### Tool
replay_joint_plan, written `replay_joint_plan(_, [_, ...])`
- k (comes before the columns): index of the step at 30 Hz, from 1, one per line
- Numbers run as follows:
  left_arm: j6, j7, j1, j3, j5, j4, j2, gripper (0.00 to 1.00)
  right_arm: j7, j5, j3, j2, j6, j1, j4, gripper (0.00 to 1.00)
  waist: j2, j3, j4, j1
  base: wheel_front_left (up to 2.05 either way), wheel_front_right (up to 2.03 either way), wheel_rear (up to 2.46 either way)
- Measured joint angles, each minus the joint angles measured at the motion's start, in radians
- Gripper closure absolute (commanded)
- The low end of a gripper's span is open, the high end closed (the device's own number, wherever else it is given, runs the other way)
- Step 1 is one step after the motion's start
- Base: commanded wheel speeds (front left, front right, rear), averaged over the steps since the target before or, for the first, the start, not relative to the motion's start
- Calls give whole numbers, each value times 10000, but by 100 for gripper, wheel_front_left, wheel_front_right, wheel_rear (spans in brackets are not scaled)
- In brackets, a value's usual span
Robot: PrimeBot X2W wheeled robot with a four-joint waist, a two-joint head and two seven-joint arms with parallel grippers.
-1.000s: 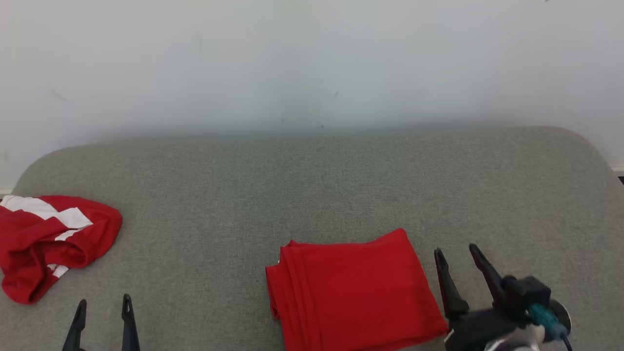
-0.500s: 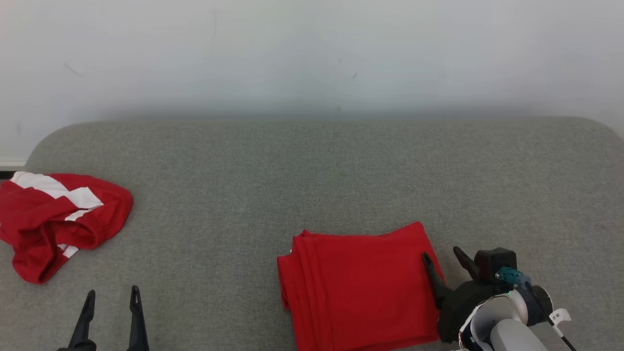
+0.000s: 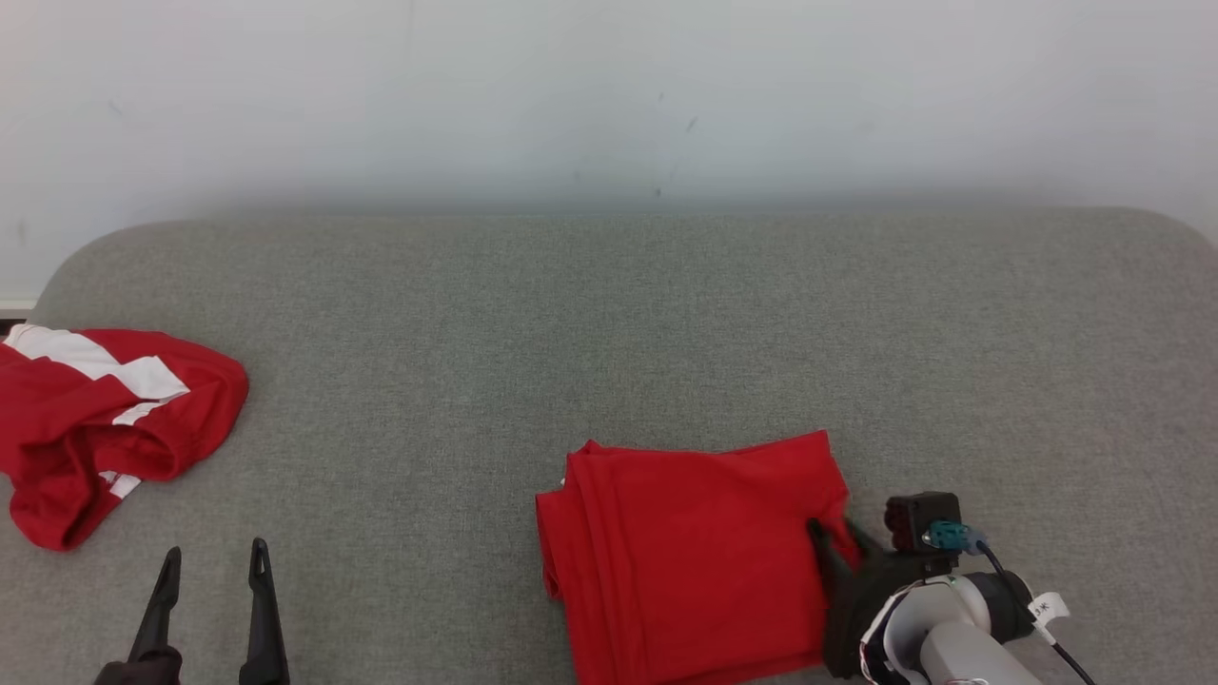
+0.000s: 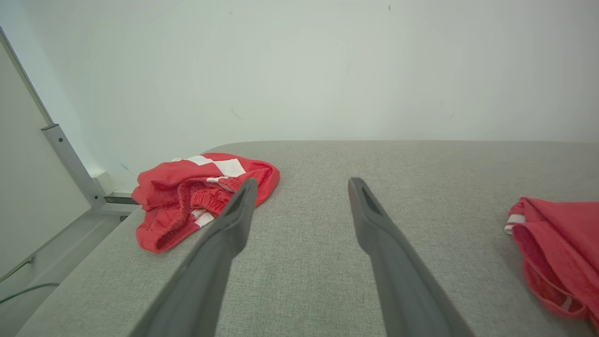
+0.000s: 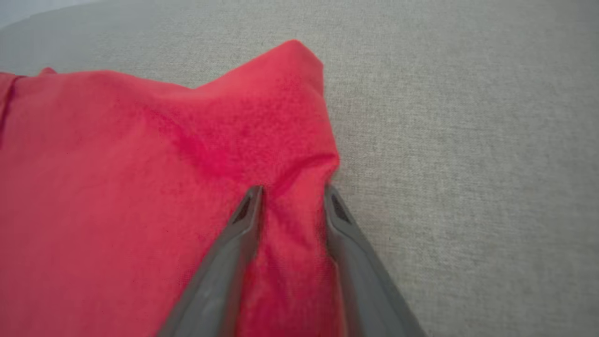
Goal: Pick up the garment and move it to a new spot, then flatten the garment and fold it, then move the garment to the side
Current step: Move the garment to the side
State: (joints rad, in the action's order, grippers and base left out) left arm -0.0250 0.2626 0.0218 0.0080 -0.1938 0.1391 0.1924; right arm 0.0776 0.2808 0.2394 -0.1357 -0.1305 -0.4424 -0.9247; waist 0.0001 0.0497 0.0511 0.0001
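The folded garment point(image 3: 685, 552) lies at 5 o'clock on the bench point(image 3: 609, 314), right jaws pinching just a ridge of its 3 o'clock edge, left jaws apart, so dragging it could peel the top layer and undo the folds.

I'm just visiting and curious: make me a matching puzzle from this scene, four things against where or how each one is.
Things:
1. folded plain red garment
2. crumpled red garment with white stripes
3. left gripper
4. right gripper

Places or states:
A. open above the bare grey upholstered surface
B. at that surface's far left
C. near the front, right of centre
D. pinching a ridge of red cloth

Pairs: 1-C, 2-B, 3-A, 4-D
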Motion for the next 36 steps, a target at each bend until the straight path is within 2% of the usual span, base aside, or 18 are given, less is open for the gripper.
replay_joint_plan(6, [73,0,21,48,0,19,-4,0,297,541,546,-130,2,-631,-188,100,0,-38,-81,0,0,0,0])
replay_joint_plan(13, [203,0,-47,-52,4,42,-75,0,430,915,982,-911,2,-2001,-217,100,0,98,-12,-1,0,0,0])
replay_joint_plan(20, [439,2,-531,-186,50,-207,-111,0,280,1053,1191,-2228,2,-3601,-284,100,0,749,-3,0,0,0,0])
replay_joint_plan(29, [780,0,-1685,-290,190,-788,-12,0,190,1049,986,-4564,2,-5089,-349,100,1,2282,-145,2,0,0,0])
replay_joint_plan(36, [867,2,-2087,-194,407,-1434,263,0,4,909,986,-5630,2,-5985,-290,100,1,3472,-322,3,0,0,0])
